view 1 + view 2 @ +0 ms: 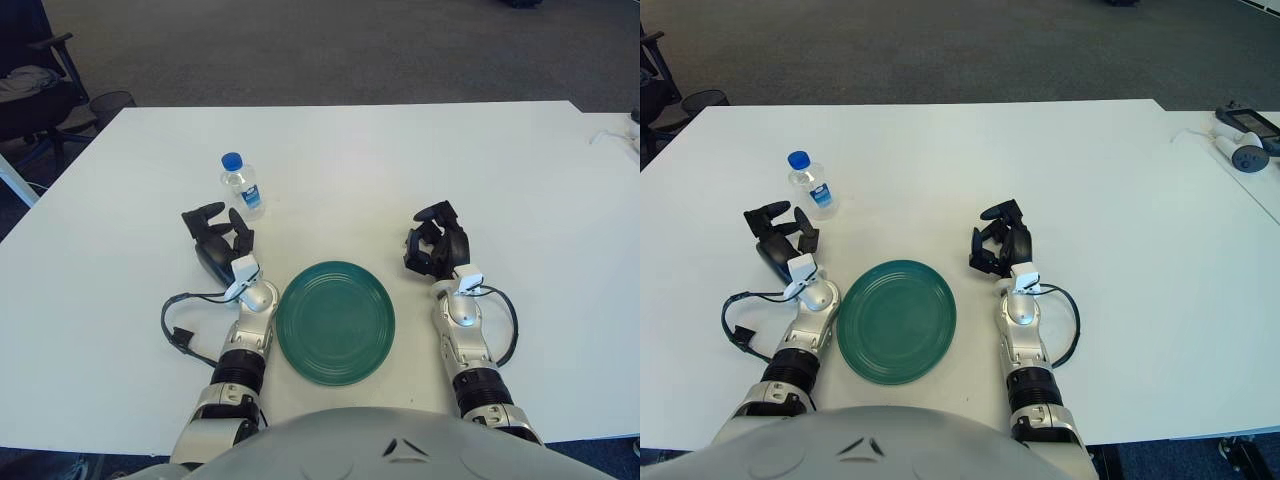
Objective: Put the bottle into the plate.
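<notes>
Your left hand (217, 238) sits just short of the upright bottle (242, 186) — fingers spread, empty; your right hand (436, 243), fingers curled on nothing, shows right of the green plate (335, 322).

No text can be read anywhere; the bottle (241, 186) carries a blue label too small to make out.

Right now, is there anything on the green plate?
No. The plate shows only its bare green surface. The bottle stands apart on the table, beyond the open left hand. What lies under the plate is covered.
</notes>
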You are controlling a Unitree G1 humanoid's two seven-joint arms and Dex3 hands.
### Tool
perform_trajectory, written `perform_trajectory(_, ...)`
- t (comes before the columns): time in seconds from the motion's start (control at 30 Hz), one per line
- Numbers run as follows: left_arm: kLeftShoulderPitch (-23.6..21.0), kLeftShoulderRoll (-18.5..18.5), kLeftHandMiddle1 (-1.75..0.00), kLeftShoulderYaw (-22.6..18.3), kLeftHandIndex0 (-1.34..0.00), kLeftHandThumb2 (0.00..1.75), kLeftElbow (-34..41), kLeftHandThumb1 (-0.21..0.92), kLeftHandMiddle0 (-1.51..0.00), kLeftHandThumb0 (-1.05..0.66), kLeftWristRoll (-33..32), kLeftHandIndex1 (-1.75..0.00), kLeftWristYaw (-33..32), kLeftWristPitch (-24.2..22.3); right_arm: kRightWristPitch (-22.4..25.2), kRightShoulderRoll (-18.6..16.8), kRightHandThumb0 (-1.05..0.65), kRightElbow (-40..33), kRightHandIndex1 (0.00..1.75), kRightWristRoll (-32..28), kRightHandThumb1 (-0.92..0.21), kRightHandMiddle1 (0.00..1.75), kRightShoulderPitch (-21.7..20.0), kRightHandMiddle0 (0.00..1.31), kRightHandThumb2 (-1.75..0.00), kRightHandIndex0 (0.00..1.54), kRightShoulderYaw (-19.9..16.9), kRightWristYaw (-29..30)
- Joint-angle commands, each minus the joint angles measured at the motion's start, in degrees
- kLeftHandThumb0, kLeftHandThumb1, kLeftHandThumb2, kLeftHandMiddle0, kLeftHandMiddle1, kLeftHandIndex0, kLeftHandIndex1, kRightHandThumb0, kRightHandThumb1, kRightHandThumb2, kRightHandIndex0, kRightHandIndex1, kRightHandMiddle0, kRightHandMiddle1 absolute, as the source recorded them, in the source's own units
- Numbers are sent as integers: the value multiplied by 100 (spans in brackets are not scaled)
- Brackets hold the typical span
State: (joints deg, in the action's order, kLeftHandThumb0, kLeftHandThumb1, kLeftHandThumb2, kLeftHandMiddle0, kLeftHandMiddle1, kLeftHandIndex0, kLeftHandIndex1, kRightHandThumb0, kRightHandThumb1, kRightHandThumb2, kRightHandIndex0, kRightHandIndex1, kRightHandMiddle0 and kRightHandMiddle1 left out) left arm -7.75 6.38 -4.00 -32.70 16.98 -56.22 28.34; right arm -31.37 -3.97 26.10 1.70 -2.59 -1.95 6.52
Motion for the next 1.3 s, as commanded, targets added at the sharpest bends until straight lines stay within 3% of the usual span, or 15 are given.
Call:
perform_trajectory(0.0,385,118,-175,-41,-20,51,-618,92,-16,-36,3,-175,-28,-186,11,-96,-1,1029,175,-77,-38,167,1266,35,-124,60,-57,-45)
perform_trajectory(0.37,270,120,-175,-67,-20,51,-681,92,-13,-36,-38,-175,-97,-218,38,-97,-1,1034,175,-105,-38,167,1257,35,-123,60,-89,-97)
perform_trajectory(0.7,182,94,-171,3,-20,51,-686,92,-1,-36,199,-175,-354,-788,68,-94,-1,1012,175,-85,-35,162,1257,40,-125,62,-94,-84)
perform_trajectory(0.73,177,83,-165,13,-13,57,-700,92,-1,-54,228,-175,-378,-795,70,-95,-1,1011,175,-87,-36,163,1258,39,-125,61,-93,-86)
perform_trajectory(0.8,163,35,-154,52,-6,63,-774,92,0,-71,340,-175,-473,-781,75,-97,-1,1010,175,-88,-37,165,1257,37,-124,61,-91,-90)
perform_trajectory(0.87,130,-43,-145,58,-3,66,-1005,92,0,-80,380,-175,-523,-668,86,-96,-1,1012,175,-91,-37,166,1254,36,-124,60,-90,-97)
perform_trajectory(0.97,70,-202,-116,59,-1,69,-1502,92,0,-90,377,-175,-529,-385,109,-96,-1,1023,175,-97,-38,167,1245,35,-123,59,-93,-104)
perform_trajectory(1.0,60,-224,-95,72,-1,67,-1560,92,0,-94,384,-170,-531,-340,114,-96,-1,1028,175,-97,-39,168,1242,34,-123,59,-96,-103)
perform_trajectory(1.07,41,-225,-70,131,0,62,-1514,92,0,-99,456,-155,-603,-317,119,-97,-1,1044,175,-98,-39,168,1234,34,-123,59,-101,-99)
perform_trajectory(1.27,26,-285,-44,287,0,36,-1598,92,0,-104,611,-113,-805,-43,140,-91,-1,1055,175,-120,-39,169,1227,33,-123,59,-114,-121)
